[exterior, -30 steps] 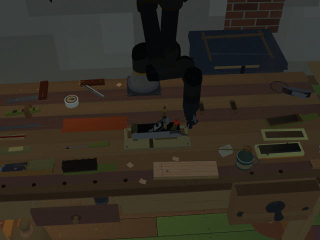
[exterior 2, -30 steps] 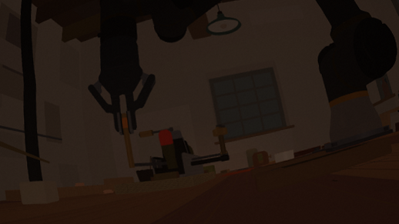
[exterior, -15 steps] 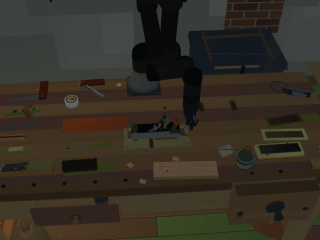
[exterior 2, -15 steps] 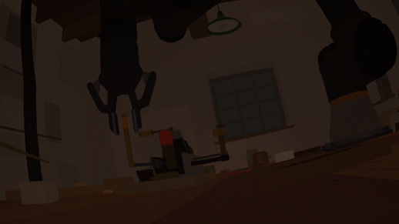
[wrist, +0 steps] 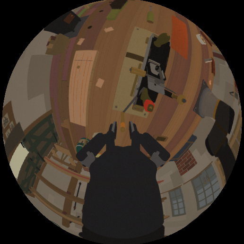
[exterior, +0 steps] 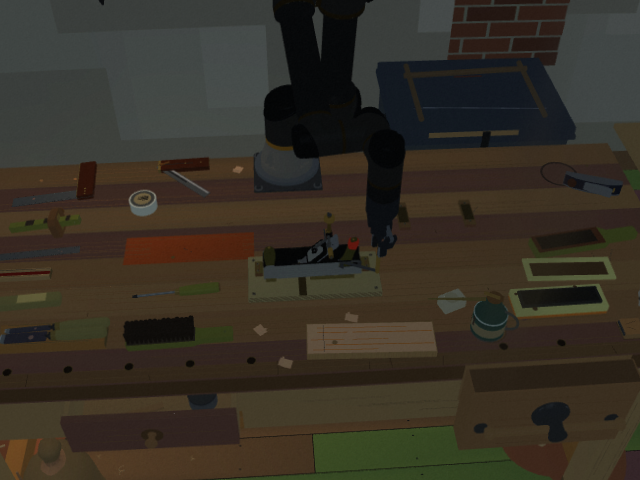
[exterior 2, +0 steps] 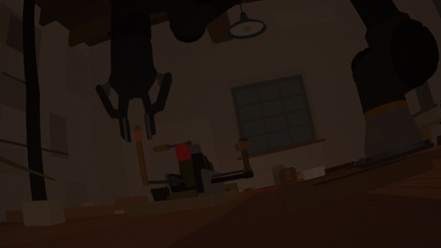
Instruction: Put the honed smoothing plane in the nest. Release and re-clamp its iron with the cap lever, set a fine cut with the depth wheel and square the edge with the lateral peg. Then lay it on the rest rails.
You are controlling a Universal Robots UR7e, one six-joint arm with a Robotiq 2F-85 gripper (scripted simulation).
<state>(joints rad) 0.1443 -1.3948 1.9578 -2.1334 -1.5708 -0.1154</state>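
Observation:
A thin upright lever with an orange tip [exterior 2: 139, 134] rises at the right end of the plane, just under my gripper [exterior 2: 138, 129]. My gripper [wrist: 122, 127] is open and holds nothing. It hangs above the lever tip [wrist: 122, 124], fingers pointing down. The smoothing plane [exterior: 316, 257] sits in the tan nest [exterior: 314, 283] at mid-bench. It has a dark body, a grey sole, a red knob [exterior: 353, 242] at its right end and an olive knob [exterior: 269, 254] at its left. A brass-tipped peg [exterior: 329, 221] stands up from its middle. My gripper [exterior: 385, 243] is just right of the nest.
Two small rest rails [exterior: 403, 214] [exterior: 466, 211] stand behind and right of the nest. A pale board [exterior: 371, 339] lies in front. An orange mat [exterior: 189, 247] lies to the left. A teal can [exterior: 489, 318] and sharpening stones [exterior: 560, 299] sit to the right. The arm's base [exterior: 287, 168] stands behind.

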